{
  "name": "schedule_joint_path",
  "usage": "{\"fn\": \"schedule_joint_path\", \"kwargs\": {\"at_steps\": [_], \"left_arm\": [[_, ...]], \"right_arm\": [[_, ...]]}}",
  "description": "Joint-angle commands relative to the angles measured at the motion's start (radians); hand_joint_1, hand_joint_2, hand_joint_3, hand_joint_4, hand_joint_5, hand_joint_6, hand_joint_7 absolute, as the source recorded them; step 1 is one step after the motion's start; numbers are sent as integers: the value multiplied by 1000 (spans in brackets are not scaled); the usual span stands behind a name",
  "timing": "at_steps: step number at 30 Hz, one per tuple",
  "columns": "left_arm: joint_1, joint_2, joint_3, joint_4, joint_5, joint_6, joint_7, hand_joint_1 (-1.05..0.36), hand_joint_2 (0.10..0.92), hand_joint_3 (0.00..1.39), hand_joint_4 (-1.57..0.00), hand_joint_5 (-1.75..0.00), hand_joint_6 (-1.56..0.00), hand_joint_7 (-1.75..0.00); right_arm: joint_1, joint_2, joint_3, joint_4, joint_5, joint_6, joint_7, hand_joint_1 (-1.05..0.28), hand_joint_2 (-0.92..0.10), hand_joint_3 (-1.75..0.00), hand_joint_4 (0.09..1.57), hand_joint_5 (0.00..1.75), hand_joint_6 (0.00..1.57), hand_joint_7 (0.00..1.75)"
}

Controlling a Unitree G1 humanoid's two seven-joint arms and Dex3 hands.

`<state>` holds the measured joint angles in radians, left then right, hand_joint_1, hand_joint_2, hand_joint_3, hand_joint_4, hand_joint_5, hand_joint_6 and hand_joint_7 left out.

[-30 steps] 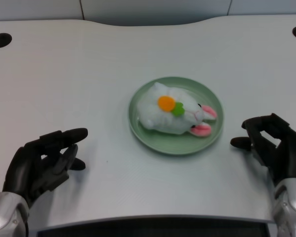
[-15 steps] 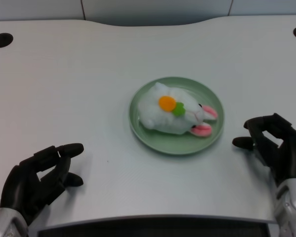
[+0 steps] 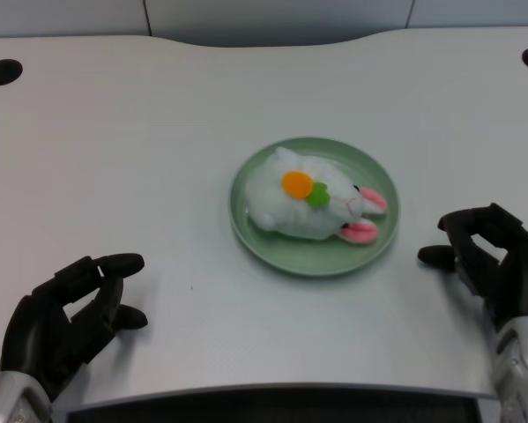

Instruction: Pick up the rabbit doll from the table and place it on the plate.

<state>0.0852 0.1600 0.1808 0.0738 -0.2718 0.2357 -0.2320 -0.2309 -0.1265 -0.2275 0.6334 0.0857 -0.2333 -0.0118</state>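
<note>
Your job looks done: the rabbit doll [image 3: 312, 204] lies on the plate [image 3: 255, 238], well ahead and to the right of your left hand [image 3: 65, 319], which holds nothing, fingers loosely apart.

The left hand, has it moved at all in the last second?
Yes. The left hand has drawn back toward the near table edge, farther from the green plate, which stayed put with the rabbit doll on it.

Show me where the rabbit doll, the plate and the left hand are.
rabbit doll [image 3: 301, 204]: head view, on its white body.
plate [image 3: 312, 260]: head view, on the bare green rim near the robot.
left hand [image 3: 65, 313]: head view, on the middle of the hand.
</note>
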Motion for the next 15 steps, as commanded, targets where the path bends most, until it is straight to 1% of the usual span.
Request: {"fn": "schedule_joint_path", "kwargs": {"at_steps": [1,3,6,9,12,13,15], "left_arm": [[-6,4,4,5,9,-3,6,-454,921,588,-503,-1567,-687,-744],[-8,5,2,10,13,-12,4,-451,921,592,-508,-1568,-679,-747],[-13,-3,9,4,5,8,13,-455,921,574,-522,-1570,-682,-759],[-15,-4,6,7,8,-1,13,-458,921,569,-536,-1570,-683,-766],[-16,-6,6,8,10,-2,17,-459,921,556,-554,-1551,-678,-769],[-17,-2,4,10,13,-5,14,-460,921,556,-556,-1545,-677,-770],[-19,1,6,16,10,-14,4,-456,921,563,-552,-1545,-670,-774]], "right_arm": [[-16,-2,-3,19,8,-22,3,-761,-921,-162,838,926,781,1245],[-20,-3,-4,28,8,-27,5,-758,-921,-166,837,924,781,1244],[-22,-3,-5,28,10,-26,6,-751,-921,-170,837,922,782,1244],[-19,-2,-4,17,9,-13,1,-749,-921,-172,837,921,780,1246],[-20,-2,-5,18,7,-10,-5,-757,-921,-167,843,920,779,1252],[-19,-1,-5,15,9,-9,-3,-755,-921,-167,844,919,778,1252],[-17,-2,-4,15,10,-14,2,-746,-921,-168,844,917,773,1251]]}}
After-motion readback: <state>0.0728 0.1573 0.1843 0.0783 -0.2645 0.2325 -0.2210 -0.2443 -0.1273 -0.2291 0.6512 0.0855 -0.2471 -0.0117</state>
